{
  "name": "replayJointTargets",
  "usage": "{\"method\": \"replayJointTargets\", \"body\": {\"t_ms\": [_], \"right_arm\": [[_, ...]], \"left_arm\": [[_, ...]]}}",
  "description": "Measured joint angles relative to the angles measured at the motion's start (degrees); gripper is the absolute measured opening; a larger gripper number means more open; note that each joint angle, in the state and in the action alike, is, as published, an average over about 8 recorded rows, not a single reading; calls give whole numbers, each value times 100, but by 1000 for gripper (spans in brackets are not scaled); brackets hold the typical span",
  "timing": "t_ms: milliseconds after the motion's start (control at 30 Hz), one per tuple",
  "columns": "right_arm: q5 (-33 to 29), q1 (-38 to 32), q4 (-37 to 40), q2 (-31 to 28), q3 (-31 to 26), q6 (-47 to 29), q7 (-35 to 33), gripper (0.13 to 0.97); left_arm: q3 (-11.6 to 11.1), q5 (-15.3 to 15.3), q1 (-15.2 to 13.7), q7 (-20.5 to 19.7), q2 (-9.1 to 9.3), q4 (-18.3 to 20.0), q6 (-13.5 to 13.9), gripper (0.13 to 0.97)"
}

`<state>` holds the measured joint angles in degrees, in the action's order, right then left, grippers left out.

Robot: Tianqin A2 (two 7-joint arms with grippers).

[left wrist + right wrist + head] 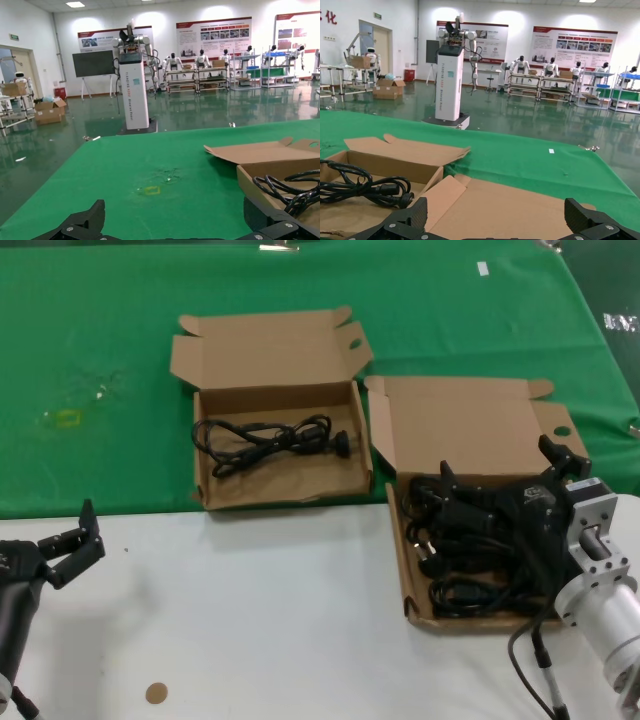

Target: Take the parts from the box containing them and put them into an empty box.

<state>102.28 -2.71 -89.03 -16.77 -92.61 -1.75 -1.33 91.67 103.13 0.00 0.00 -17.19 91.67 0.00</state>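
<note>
One power cord (268, 440) already lies lengthwise in the longer box (281, 492) while we hang our spread-fingered right gripper (505, 480) directly over the tangled cords (462, 560) in the squarish box (404, 575), our left gripper (70, 538) idling unclenched far off.

A squarer brown corrugated cardboard tray with straight rims (409, 585) lies open, its lid flap folded back, holding a heap of black coiled power cords with chunky plugs (455, 560). Just to the left of this tray, nearly touching it, sits a longer brown cardboard tray (204, 462), also open. One black coiled power cord (270, 438) lies loosely across its floor.
</note>
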Motion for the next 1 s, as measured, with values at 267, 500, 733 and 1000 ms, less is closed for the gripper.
{"method": "replayJointTargets", "body": {"t_ms": [267,500,733,1000], "right_arm": [[0,0,0,0,0,0,0,966],[0,0,0,0,0,0,0,966],[0,0,0,0,0,0,0,966],[0,0,0,0,0,0,0,966]], "left_arm": [[0,0,0,0,0,0,0,966],[0,0,0,0,0,0,0,966],[0,0,0,0,0,0,0,966],[0,0,0,0,0,0,0,966]]}}
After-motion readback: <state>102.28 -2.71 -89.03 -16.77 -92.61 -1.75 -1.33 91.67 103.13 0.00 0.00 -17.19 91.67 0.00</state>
